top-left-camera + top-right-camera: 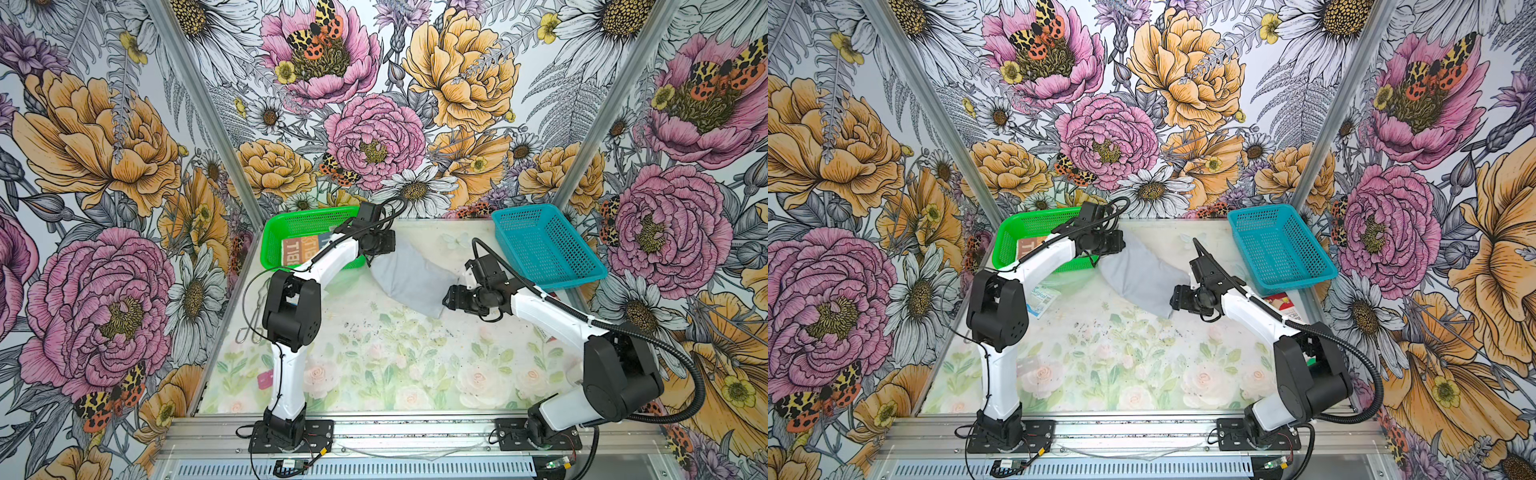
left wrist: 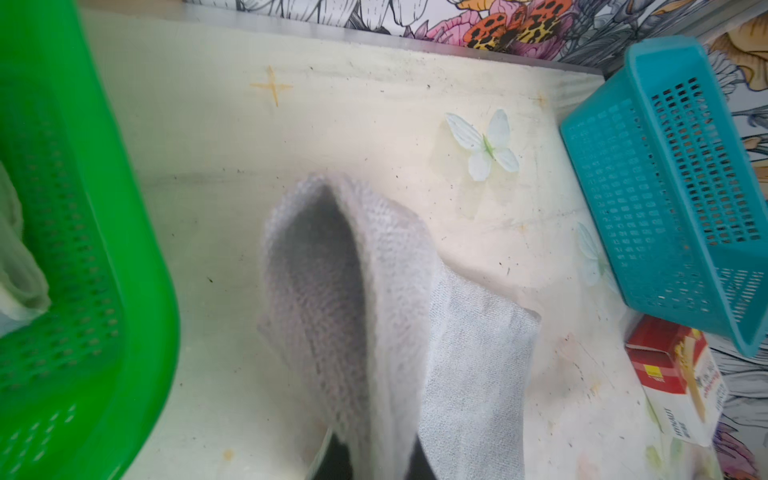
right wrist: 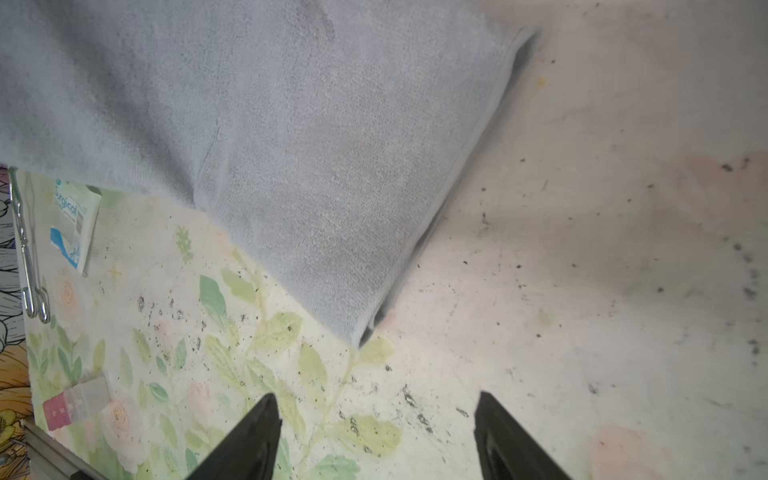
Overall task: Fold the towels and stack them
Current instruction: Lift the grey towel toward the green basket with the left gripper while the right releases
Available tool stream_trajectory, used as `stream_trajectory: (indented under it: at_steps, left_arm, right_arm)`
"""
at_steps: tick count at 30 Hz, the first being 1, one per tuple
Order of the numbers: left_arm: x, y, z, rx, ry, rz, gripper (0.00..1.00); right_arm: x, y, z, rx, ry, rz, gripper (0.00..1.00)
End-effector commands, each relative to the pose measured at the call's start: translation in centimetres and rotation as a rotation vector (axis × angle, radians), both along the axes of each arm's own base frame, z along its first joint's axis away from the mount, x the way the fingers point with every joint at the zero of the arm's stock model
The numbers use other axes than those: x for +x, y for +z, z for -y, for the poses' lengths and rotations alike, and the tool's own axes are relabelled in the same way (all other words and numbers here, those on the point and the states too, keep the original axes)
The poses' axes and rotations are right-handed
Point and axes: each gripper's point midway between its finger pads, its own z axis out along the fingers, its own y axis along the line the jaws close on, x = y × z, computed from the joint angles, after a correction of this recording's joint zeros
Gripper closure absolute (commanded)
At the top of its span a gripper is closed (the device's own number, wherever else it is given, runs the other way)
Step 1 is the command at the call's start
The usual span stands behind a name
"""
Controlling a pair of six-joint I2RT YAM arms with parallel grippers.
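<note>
The light grey towel [image 1: 405, 278] lies doubled over on the middle of the table [image 1: 374, 374]. Its far corner is lifted and pinched tight in the left gripper [image 2: 376, 459], just beside the green basket [image 1: 272, 237]. The teal mesh basket [image 1: 548, 245] sits at back right, only its perforated floor showing. The green basket, at back left, holds the lettered towel [image 1: 297, 249]. The right gripper [image 3: 376, 399] hovers with fingers apart, just short of the grey towel's near corner.
</note>
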Motion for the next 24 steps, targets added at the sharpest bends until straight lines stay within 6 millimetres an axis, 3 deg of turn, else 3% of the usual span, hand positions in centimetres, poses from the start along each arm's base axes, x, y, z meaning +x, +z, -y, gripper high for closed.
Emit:
stream_trajectory:
  at_steps: [1, 5, 11, 15, 24]
  left_arm:
    - [0.3, -1.3, -2.6, 0.238, 0.011, -0.047, 1.0]
    - [2.7, 0.5, -3.9, 0.316, 0.047, -0.027, 1.0]
    - [4.8, 3.8, -6.8, 0.338, 0.113, 0.023, 1.0]
    - [6.1, 5.9, -10.0, 0.313, 0.161, 0.045, 1.0]
    - [7.1, 7.0, -16.6, 0.278, 0.251, 0.036, 1.0]
  right_arm:
    - [-1.0, 1.4, 0.4, 0.017, 0.004, 0.015, 0.22]
    - [-2.2, 2.1, 0.7, 0.026, -0.001, 0.024, 0.21]
    - [-3.3, 2.5, 1.0, 0.045, -0.005, 0.028, 0.2]
    - [-3.4, 3.1, 0.8, 0.05, 0.0, 0.047, 0.01]
    - [-3.3, 3.5, 0.5, 0.056, 0.0, 0.055, 0.01]
